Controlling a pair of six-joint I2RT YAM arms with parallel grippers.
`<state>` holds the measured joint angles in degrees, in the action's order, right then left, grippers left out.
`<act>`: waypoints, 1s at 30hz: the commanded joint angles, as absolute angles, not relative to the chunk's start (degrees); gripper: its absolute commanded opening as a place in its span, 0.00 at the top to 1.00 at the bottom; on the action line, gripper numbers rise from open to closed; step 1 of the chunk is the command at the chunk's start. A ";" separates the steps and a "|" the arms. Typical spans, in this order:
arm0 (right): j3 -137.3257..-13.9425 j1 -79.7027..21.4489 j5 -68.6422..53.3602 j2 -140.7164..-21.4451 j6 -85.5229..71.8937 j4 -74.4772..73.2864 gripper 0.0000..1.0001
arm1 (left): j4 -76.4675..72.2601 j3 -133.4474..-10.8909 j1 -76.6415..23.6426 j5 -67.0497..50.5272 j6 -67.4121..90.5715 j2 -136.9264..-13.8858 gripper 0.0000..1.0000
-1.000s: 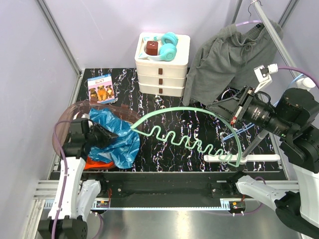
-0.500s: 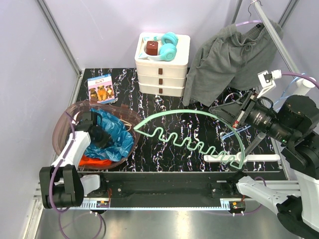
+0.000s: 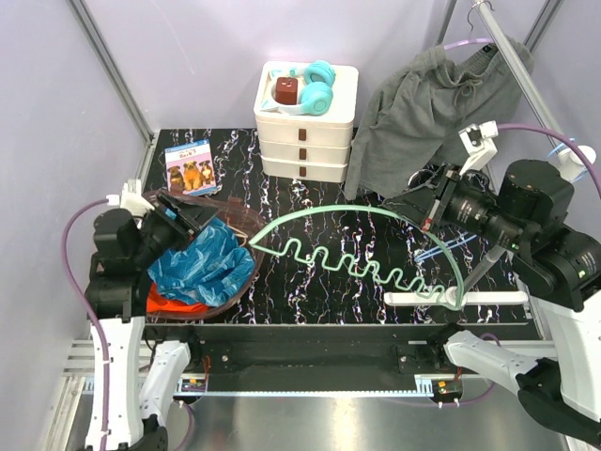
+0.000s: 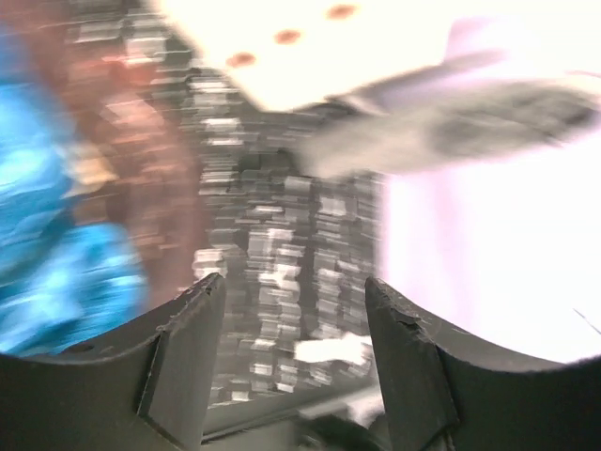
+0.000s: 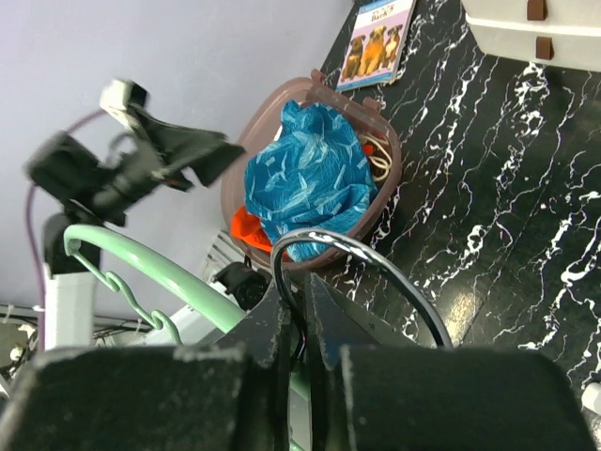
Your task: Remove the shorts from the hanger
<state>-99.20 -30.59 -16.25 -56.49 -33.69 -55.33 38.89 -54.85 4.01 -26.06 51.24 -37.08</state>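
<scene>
The dark grey shorts (image 3: 427,108) hang off the slanted rail (image 3: 512,56) at the back right, their lower hem just above the black marbled table (image 3: 329,183). The blue mottled shorts (image 3: 202,268) lie bunched in a brown see-through basin (image 3: 230,214) at the table's front left. They lie on top of the orange shorts (image 3: 167,303), which show only as a strip at the near edge. A green hanger (image 3: 319,212) with a wavy lower bar stretches bare across the middle of the table, one tip just beside the basin. The right gripper (image 3: 415,201) is clamped tight on the thin wire hook at its top. The left gripper (image 3: 192,216) hovers over the basin's far rim, its fingers (image 4: 188,357) spread apart with nothing between them; its wrist view is badly blurred. Behind stand stacked white drawers (image 3: 305,141) bearing teal headphones (image 3: 317,86) and a small brown box (image 3: 286,90), with a dog-picture booklet (image 3: 191,167) to their left
</scene>
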 commanded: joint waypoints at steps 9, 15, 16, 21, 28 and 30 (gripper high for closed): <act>-95.45 -30.50 -26.18 -53.79 -26.11 -56.68 1.00 | 27.60 -85.33 -34.31 -31.31 50.37 -55.26 0.37; -94.84 -30.50 -25.06 -51.69 -22.59 -62.13 1.00 | 28.47 -91.75 -49.82 -32.43 47.03 -62.30 0.32; -94.75 -30.50 -24.44 -51.33 -22.24 -62.49 1.00 | 29.43 -92.11 -51.57 -32.34 46.33 -62.66 0.31; -95.10 -30.50 -20.39 -50.01 -21.62 -63.90 1.00 | 37.25 -93.95 -58.53 -30.59 41.40 -64.95 0.31; -96.06 -30.41 -20.57 -50.54 -22.76 -62.58 1.00 | 45.08 -100.45 -64.42 -29.01 36.57 -70.83 0.32; -96.50 -30.50 -20.57 -50.89 -22.85 -62.67 1.00 | 47.19 -100.90 -64.69 -28.13 35.60 -71.98 0.43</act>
<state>-94.39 -30.59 -20.84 -49.95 -22.83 -65.06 42.76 -97.47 -63.51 -30.63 39.77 -70.59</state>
